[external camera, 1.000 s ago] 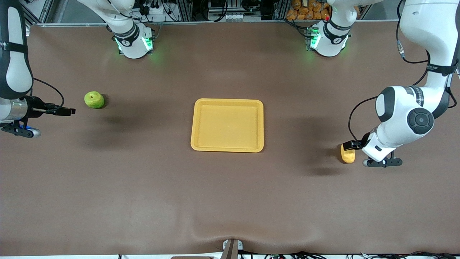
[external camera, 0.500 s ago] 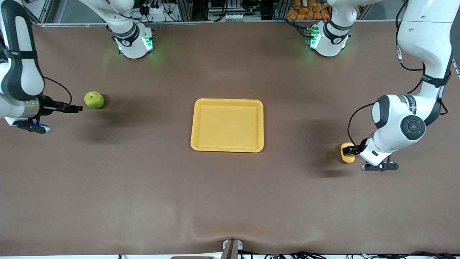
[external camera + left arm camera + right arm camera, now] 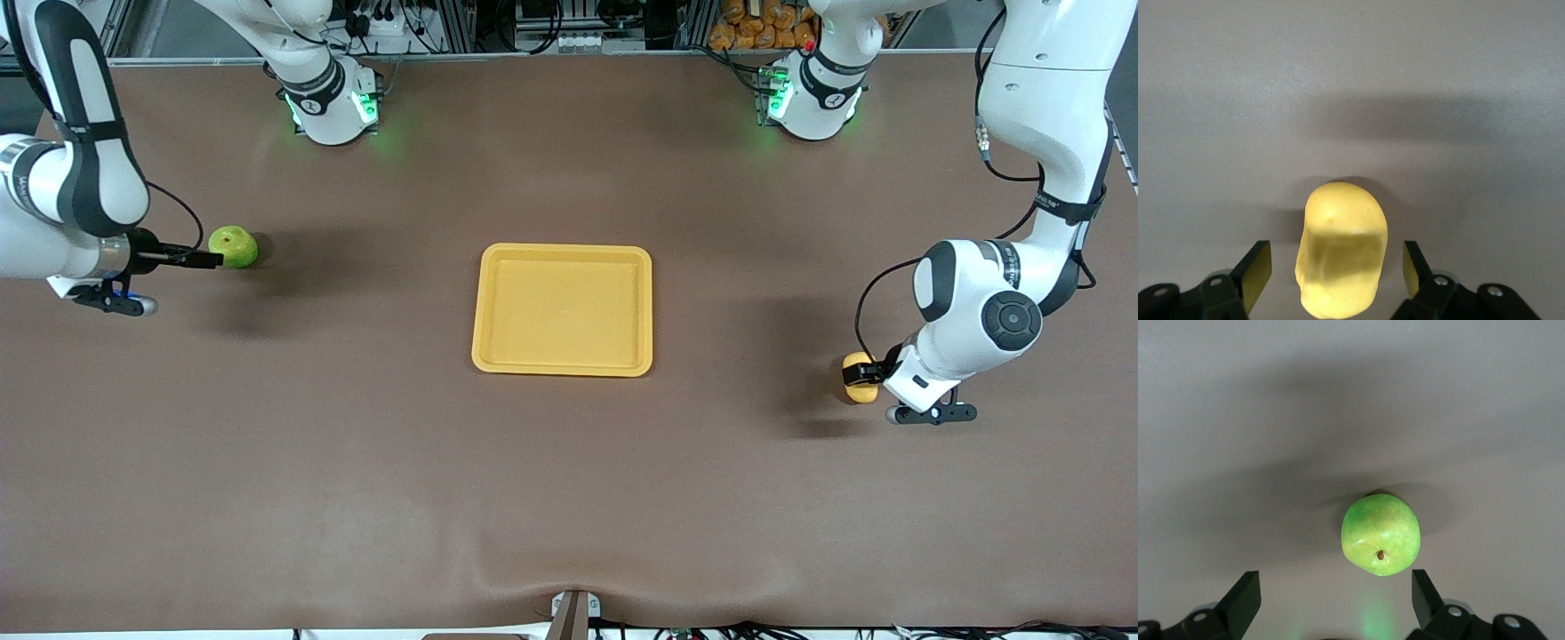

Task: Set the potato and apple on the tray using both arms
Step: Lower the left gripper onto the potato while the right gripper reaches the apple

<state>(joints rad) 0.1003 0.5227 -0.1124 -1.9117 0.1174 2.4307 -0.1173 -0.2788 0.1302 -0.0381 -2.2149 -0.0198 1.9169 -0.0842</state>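
The yellow bumpy potato [image 3: 855, 378] lies on the brown table toward the left arm's end. My left gripper [image 3: 864, 372] is down around it and open. In the left wrist view the potato [image 3: 1341, 250] sits between the fingers [image 3: 1257, 270] with a gap on each side. The green apple [image 3: 235, 246] rests toward the right arm's end. My right gripper [image 3: 212, 260] is open with its tips still well above the apple [image 3: 1381, 535], which lies off to one finger's side. The yellow-orange tray [image 3: 562, 367] sits mid-table with nothing on it.
The arms' green-lit bases [image 3: 331, 107] [image 3: 805, 100] stand along the table's back edge, with cables and a pile of orange items [image 3: 756, 31] past it. The table cover has a wrinkle [image 3: 569, 569] near the front edge.
My right gripper has moved down and across toward the apple. My left gripper has settled lower around the potato and its fingers have narrowed slightly. Potato, apple and tray have not moved.
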